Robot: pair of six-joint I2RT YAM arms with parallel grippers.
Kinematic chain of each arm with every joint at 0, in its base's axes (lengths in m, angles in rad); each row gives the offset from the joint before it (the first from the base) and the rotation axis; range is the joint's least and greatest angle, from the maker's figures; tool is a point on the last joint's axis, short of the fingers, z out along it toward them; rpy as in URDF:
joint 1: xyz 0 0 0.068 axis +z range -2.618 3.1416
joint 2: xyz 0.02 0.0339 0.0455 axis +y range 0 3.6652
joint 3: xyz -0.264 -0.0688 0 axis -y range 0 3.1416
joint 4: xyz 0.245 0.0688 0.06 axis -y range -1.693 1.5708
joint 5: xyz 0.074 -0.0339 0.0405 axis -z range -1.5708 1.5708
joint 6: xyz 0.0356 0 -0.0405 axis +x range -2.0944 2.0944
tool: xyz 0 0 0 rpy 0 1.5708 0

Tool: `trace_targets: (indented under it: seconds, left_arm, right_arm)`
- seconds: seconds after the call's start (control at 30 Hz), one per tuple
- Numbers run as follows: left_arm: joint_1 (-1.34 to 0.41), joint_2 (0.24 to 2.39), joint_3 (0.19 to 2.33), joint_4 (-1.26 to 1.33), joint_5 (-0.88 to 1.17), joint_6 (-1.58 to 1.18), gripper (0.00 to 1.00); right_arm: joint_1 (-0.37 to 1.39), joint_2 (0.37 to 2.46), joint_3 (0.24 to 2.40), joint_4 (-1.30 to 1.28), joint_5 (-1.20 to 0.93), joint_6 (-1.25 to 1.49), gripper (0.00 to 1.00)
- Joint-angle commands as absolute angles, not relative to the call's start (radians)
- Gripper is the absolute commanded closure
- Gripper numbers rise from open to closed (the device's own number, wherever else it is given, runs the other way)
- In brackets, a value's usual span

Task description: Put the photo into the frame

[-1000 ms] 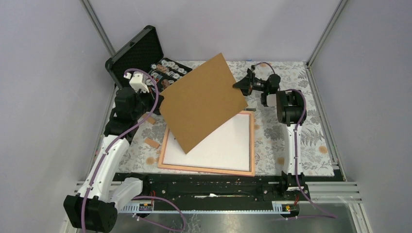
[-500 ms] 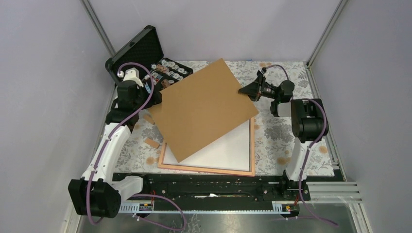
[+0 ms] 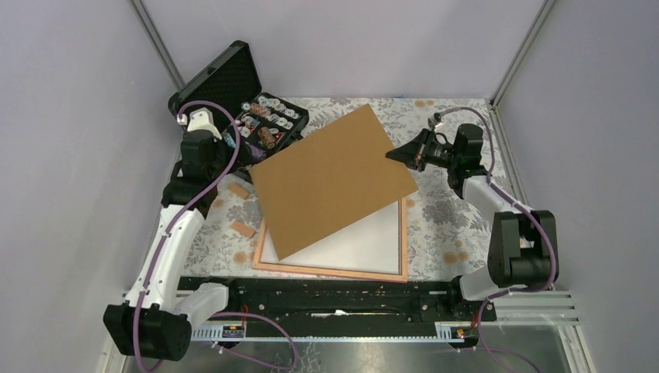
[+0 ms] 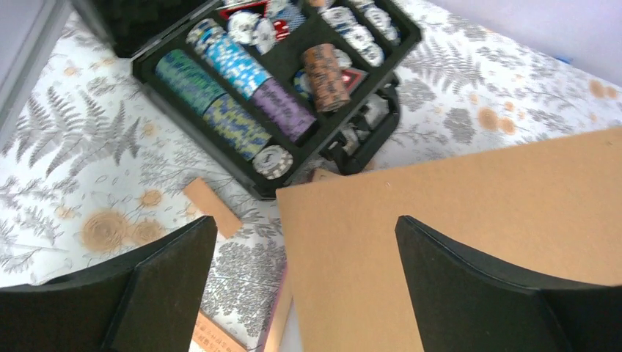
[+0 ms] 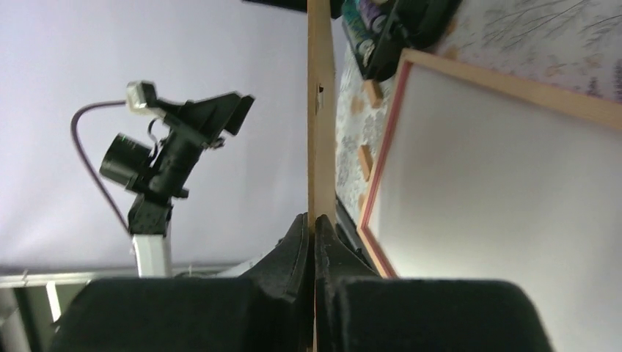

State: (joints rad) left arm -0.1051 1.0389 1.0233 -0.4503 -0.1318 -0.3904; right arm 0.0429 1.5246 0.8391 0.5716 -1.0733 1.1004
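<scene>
The frame [image 3: 334, 272], with a thin pinkish-orange border, lies flat on the table near the front. Inside it shows the photo [image 3: 361, 241], plain white side up. A brown backing board [image 3: 334, 183] slants over the frame's back-left part. My right gripper [image 3: 404, 154] is shut on the middle of the board's right edge. In the right wrist view the board [image 5: 320, 110] stands edge-on between the pressed fingertips of that gripper [image 5: 313, 220], with the frame [image 5: 381, 161] beyond. My left gripper [image 3: 237, 155] stands open by the board's left corner. In the left wrist view that gripper [image 4: 304, 220] holds nothing and the board [image 4: 455, 213] lies below it.
An open black case [image 3: 264, 120] of poker chips [image 4: 279, 81] stands at the back left, close to the board's corner. Small wooden blocks [image 3: 242, 229] lie on the patterned cloth left of the frame, one [image 4: 211, 207] under my left fingers.
My left gripper opened, let go of the board's left corner and drew back. The board sank flatter over the frame. My right gripper shut on the middle of its right edge and shifted right.
</scene>
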Motion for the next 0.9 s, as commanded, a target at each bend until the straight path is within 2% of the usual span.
trace_targets:
  seconds: [0.0,0.07,0.13,0.27,0.37,0.43,0.53,0.6,0.77,0.87]
  left_arm:
    - [-0.135,0.987,1.076,-0.356,0.121,-0.342,0.08]
    - [-0.238,0.966,1.048,-0.248,0.298,-0.303,0.08]
    - [-0.413,0.937,1.031,-0.185,0.275,-0.247,0.04]
    - [-0.829,0.933,1.013,-0.131,-0.013,-0.054,0.01]
    - [-1.137,1.048,1.050,-0.141,-0.335,0.115,0.01]
    - [-1.273,1.160,1.091,-0.143,-0.552,0.217,0.01]
    - [-1.356,1.315,1.137,-0.101,-0.793,0.339,0.01]
    - [-1.367,1.408,1.162,-0.061,-0.884,0.386,0.02]
    - [-1.376,1.495,1.153,0.098,-1.001,0.495,0.04]
    - [-1.375,1.521,1.142,0.156,-1.051,0.553,0.12]
  right_arm:
    - [0.006,1.415,0.907,0.273,-0.964,1.034,1.00]
    - [0.006,1.406,0.900,0.286,-0.964,1.102,1.00]
    - [-0.028,1.379,0.887,0.288,-0.925,1.158,1.00]
    - [-0.035,1.319,0.865,0.239,-0.824,1.232,1.00]
    - [-0.035,1.296,0.848,0.236,-0.798,1.290,1.00]
    - [-0.035,1.276,0.835,0.233,-0.769,1.313,1.00]
    - [-0.035,1.249,0.825,0.216,-0.746,1.323,1.00]
    - [-0.035,1.224,0.817,0.214,-0.739,1.333,1.00]
    - [-0.035,1.187,0.824,0.176,-0.743,1.318,1.00]
    - [-0.035,1.160,0.822,0.158,-0.739,1.315,1.00]
